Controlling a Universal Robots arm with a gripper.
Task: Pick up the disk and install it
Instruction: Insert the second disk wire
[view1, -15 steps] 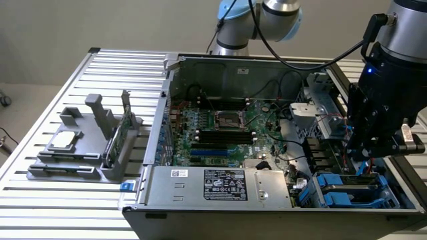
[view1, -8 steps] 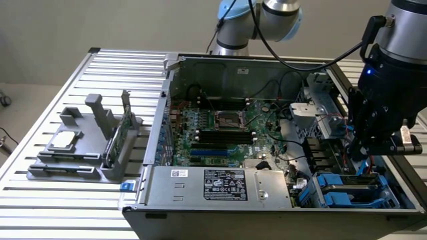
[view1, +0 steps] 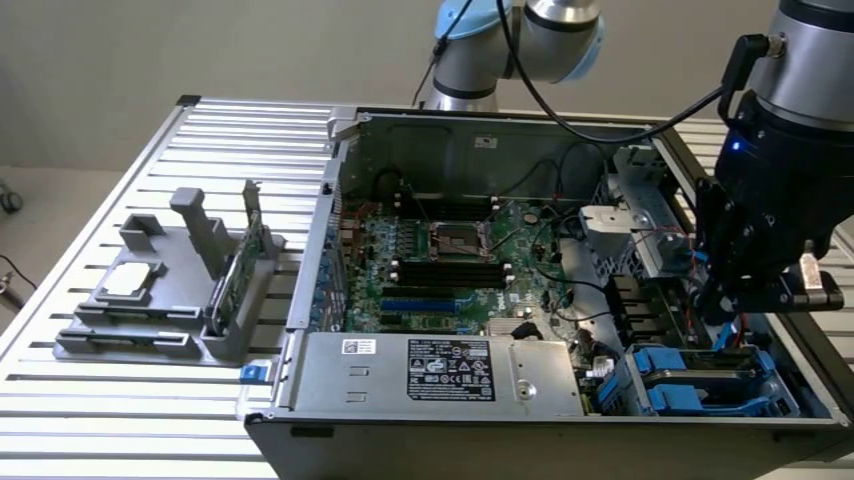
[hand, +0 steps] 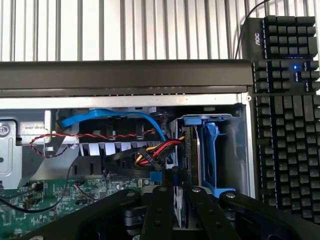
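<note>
I am reaching down into the open computer case (view1: 350, 190) at its corner on the exterior view's right, where the drive bays sit. My gripper (view1: 731, 300) is hanging low over that corner, just above the blue plastic holders (view1: 674, 385).

From my wrist I am looking along my two black fingers (hand: 159, 210). They are standing narrow, drawn in close to each other, and my gripper (hand: 179, 192) is pinching the disk (hand: 181, 207) between them. The disk is standing on edge, a thin silver-grey slab with blue at its rim, and both fingers appear to be pressing on its flat sides. It is sitting in the bay, just beside an upright blue holder (hand: 210, 150). A bundle of red, yellow and black wires (hand: 160, 147) is running to a plug right next to it, and a blue flat cable (hand: 115, 116) is arching over behind.

The green main board (view1: 441, 260) is lying across the case floor, and the grey power supply box (view1: 427, 370) is filling the near edge. On the slatted table (view1: 120, 440), well apart towards the exterior view's left, a grey rack (view1: 160, 320) is holding a small square chip (view1: 128, 280) and an upright green card (view1: 240, 265). A black keyboard (hand: 287, 125) is lying beside the case.
</note>
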